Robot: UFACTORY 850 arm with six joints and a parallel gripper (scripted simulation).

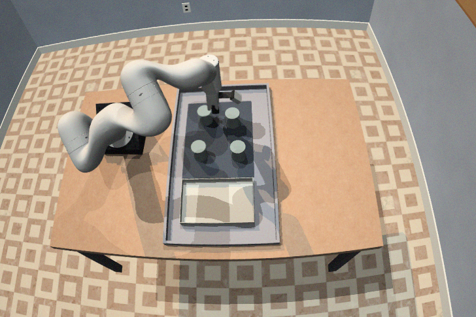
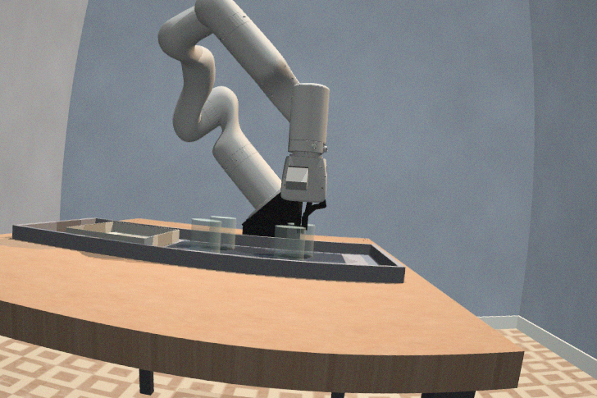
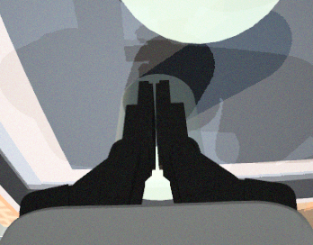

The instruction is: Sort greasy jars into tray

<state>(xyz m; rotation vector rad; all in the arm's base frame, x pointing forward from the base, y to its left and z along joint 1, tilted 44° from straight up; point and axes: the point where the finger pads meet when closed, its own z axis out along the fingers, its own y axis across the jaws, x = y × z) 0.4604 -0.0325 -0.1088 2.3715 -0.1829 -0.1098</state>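
Four pale green jars stand mouth down on the dark mat (image 1: 219,167) (image 3: 97,149). The back left jar (image 1: 202,110) (image 2: 310,241) and back right jar (image 1: 232,112) (image 2: 289,241) (image 3: 201,18) flank my gripper (image 1: 215,112) (image 3: 156,101). It points down and is shut, with nothing between its fingers. Its tips are in the gap; whether they touch a jar is unclear. The front left jar (image 1: 198,146) (image 2: 230,231) and front right jar (image 1: 237,146) (image 2: 206,234) are nearer the cream tray (image 1: 217,223) (image 2: 163,238), which is empty. Grease cannot be seen.
The steel table top (image 1: 265,233) has a raised grey rim (image 1: 274,190) (image 2: 231,265) around the mat and tray. The tray sits just in front of the mat. The arm's base (image 1: 140,148) stands left of the rim on the wooden table (image 1: 322,151).
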